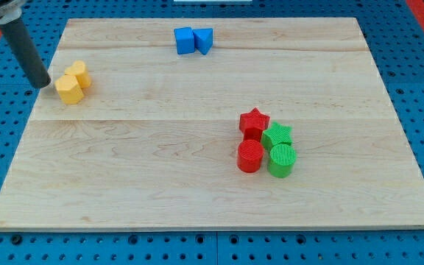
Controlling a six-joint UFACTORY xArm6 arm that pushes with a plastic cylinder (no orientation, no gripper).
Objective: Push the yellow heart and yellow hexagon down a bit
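My tip (pixel 43 85), a bare rod with no pincer, stands just left of the touching yellow hexagon (pixel 68 90) and yellow heart (pixel 79 73).

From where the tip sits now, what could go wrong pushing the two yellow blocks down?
1. My tip is at the left of the yellow hexagon, not above the pair; a push from here would likely send it toward the view's right, not down.
2. The yellow heart touches the hexagon off-centre, so one push may split them.
3. Both sit near the board's left edge; a skewed push could slide one off.
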